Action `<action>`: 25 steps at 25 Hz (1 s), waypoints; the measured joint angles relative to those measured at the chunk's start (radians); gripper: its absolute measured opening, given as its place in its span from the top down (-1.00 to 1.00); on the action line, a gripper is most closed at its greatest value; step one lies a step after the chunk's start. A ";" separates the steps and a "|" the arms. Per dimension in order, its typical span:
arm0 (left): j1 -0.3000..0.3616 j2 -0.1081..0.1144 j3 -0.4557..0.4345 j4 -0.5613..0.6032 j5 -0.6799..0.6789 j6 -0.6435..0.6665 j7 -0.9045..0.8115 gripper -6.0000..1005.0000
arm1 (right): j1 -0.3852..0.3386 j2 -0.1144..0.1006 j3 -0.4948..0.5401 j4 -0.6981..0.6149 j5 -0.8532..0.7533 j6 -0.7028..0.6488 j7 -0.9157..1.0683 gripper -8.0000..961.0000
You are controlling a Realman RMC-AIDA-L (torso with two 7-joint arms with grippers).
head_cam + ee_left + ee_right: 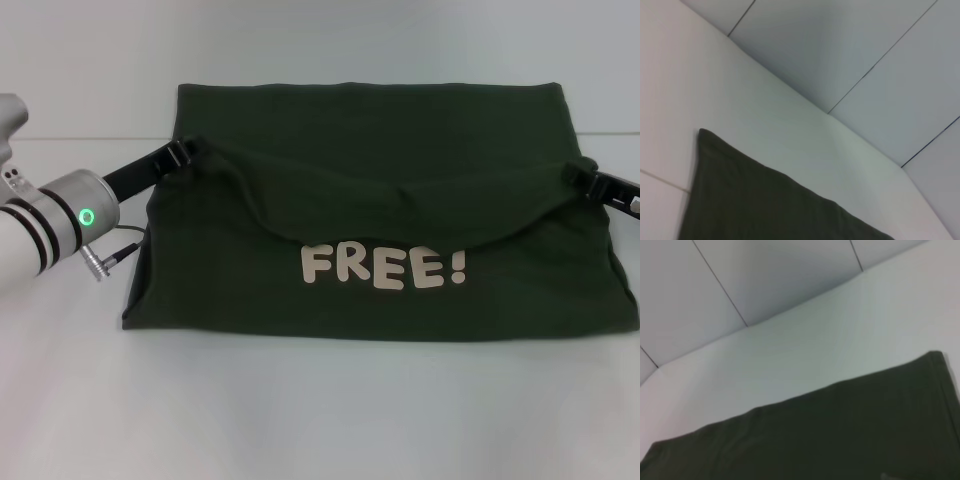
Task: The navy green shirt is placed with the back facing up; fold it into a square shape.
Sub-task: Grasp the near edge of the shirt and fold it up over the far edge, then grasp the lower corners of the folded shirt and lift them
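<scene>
The navy green shirt [380, 190] lies across the white table [300, 420]. A flap of it is turned over, so the cream "FREE!" lettering [383, 267] faces up. The flap's edge sags in a curve between my two grippers. My left gripper [186, 152] pinches that edge at the shirt's left side, and my right gripper [588, 178] pinches it at the right side. Both wrist views show only plain green shirt cloth [765, 205] [840, 435] on the table, with no fingers in them.
My left arm's silver wrist [70, 215] with a green light and a cable hangs over the table at the left. White wall panels [850, 45] rise behind the table's far edge.
</scene>
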 joint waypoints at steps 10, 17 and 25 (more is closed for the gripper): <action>0.049 0.016 0.004 -0.037 -0.079 0.042 -0.010 0.48 | -0.044 -0.012 0.010 -0.005 0.039 -0.041 -0.008 0.26; 0.105 0.028 0.004 -0.003 -0.088 0.090 -0.021 -0.05 | -0.118 -0.032 0.011 -0.012 0.101 -0.184 -0.017 -0.42; 0.144 0.074 0.022 0.107 0.141 0.374 -0.251 -0.51 | -0.188 -0.039 -0.032 -0.045 0.093 -0.428 -0.055 -0.89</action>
